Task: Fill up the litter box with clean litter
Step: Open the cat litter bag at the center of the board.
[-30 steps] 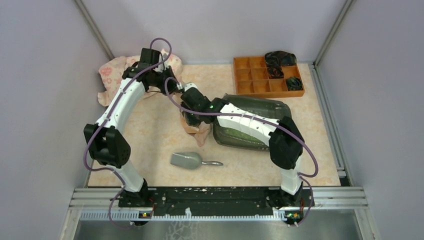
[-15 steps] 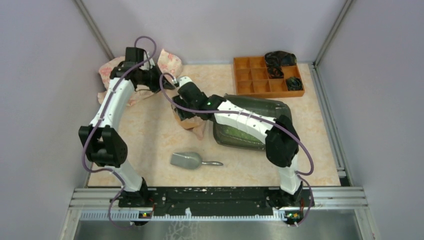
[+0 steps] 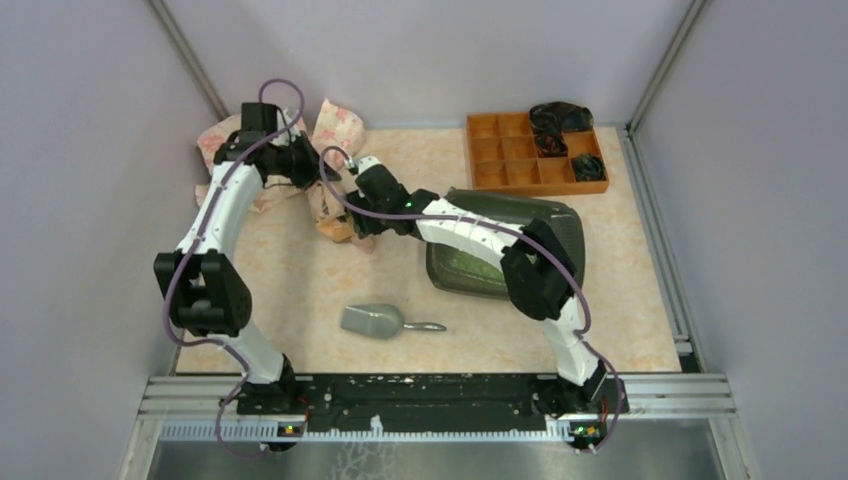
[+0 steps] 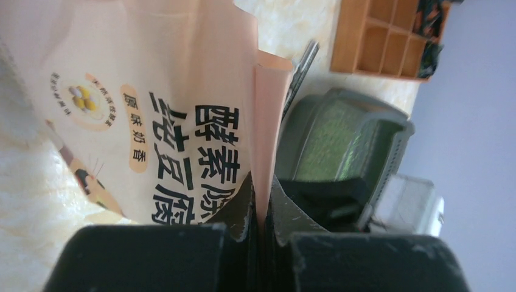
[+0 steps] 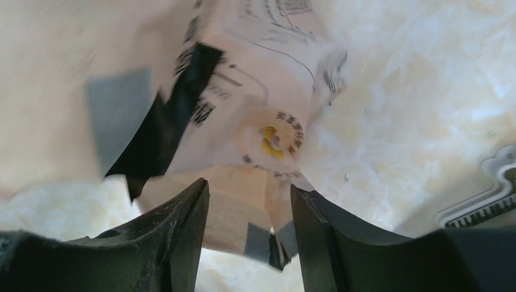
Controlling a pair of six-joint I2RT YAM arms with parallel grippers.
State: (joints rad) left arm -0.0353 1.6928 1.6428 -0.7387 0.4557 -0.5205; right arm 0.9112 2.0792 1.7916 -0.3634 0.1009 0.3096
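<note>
The dark litter box (image 3: 566, 216) lies right of centre, partly under my right arm, with light-green litter (image 3: 462, 266) in its near left part. In the left wrist view the box (image 4: 398, 131) and the litter (image 4: 328, 137) show beyond the bag. My left gripper (image 3: 318, 172) is shut on the edge of the peach-orange printed bag (image 3: 335, 222); in its own view the jaws (image 4: 260, 188) pinch a fold of the bag (image 4: 182, 91). My right gripper (image 3: 352, 222) is open; in its own view (image 5: 249, 185) the bag's bottom end (image 5: 243, 128) lies between the fingers.
A grey metal scoop (image 3: 375, 320) lies on the table near the front centre. An orange compartmented organiser (image 3: 520, 150) with dark items stands at the back right. A pink patterned cloth (image 3: 215, 150) lies at the back left. Grey walls enclose the table.
Both grippers and the bag have moved left and back, away from the litter box's left edge. The right arm has stretched further across the table.
</note>
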